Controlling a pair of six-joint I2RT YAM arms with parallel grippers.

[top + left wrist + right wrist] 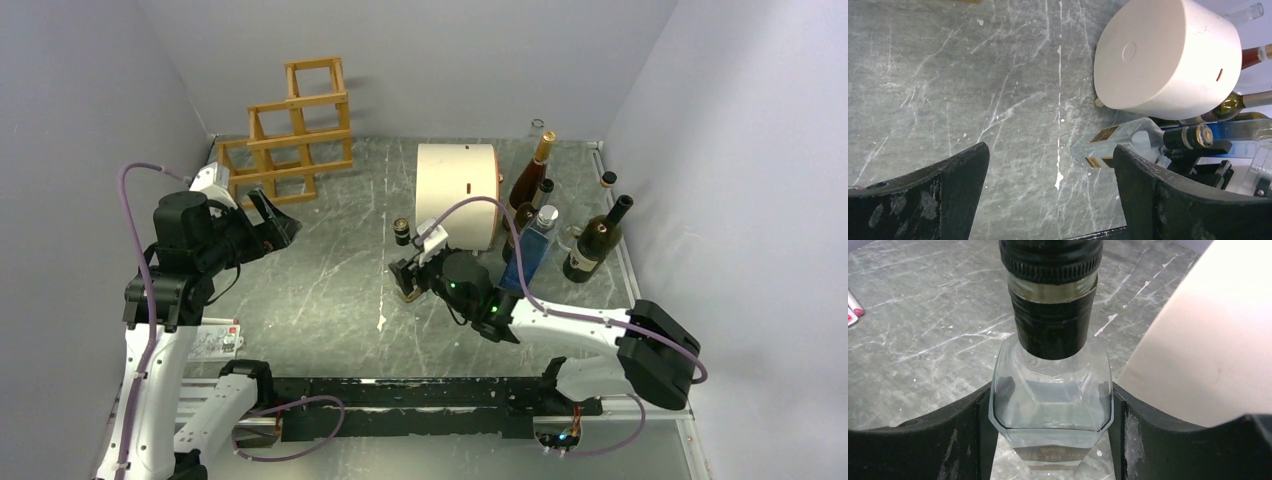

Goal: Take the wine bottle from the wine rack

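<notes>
- One clear glass bottle (1050, 405) with a black screw cap is the piece in play. It is near the middle of the table, just beside the cream drum (455, 190) at about the drum's 7 o'clock, and well apart from the wine rack (298, 120).
- Right gripper (1051, 430): jaws clamped on the bottle's shoulders, one finger flat against each side, with the cap toward the wrist camera.
- Left gripper (1050, 160): jaws wide apart with nothing between them. It hangs over bare table at about 9 o'clock, near the rack's front.
- The rack stands at 11 o'clock by the back wall, and every cell that can be seen through holds nothing.
- Progress, as I judge it: the bottle is off the rack, so the main part looks done. What is left is setting it down and letting go.
- The bottle looks upright with its base down at the table. Whether it rests there or hangs just above cannot be told.
- Surface: a grey-green stone-look table (330, 290) with white veins and pale scuffs. A white card with red print (215, 340) lies at 8 o'clock by the left arm's base.
- Several other bottles stand at 2 o'clock beyond the drum, among them an amber bottle (528, 185), a blue bottle (530, 255) and a dark green bottle (588, 245).
- Room: plain pale grey walls (420, 60) close in the table on three sides.
</notes>
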